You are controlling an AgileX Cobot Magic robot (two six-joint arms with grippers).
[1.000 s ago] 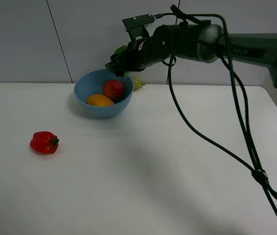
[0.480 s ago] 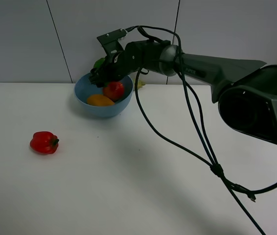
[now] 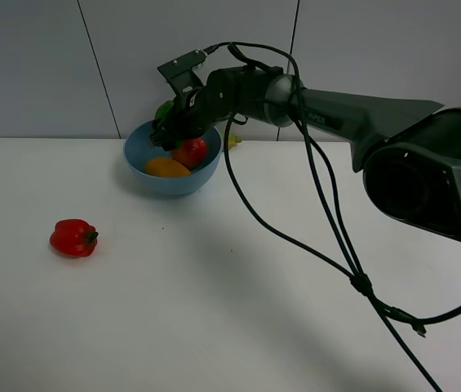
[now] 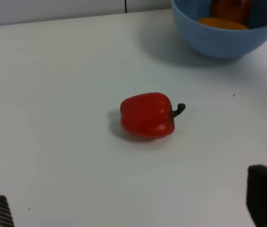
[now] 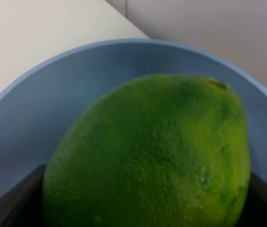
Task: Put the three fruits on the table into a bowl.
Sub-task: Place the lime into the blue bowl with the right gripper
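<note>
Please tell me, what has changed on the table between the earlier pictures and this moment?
The right gripper carried the green fruit leftward, from the bowl's far right rim to above its left side, and lowered slightly. It still holds the fruit. The mango and pomegranate stayed in the bowl; the red pepper stayed on the table.

The right arm (image 3: 352, 110) is dark grey to black with a smooth, rounded shell, widening into a bulky rounded housing at the right edge of the exterior high view. A shiny silvery-grey joint band sits mid-arm, with faint pale lettering beside it, too small to read. A small black boxy module (image 3: 183, 67) with a light top stands at the arm's tip. Black cables (image 3: 328, 220) loop over the arm and trail to the lower right, bundled by a clip. In the left wrist view, black textured jaws show at both lower corners.
</note>
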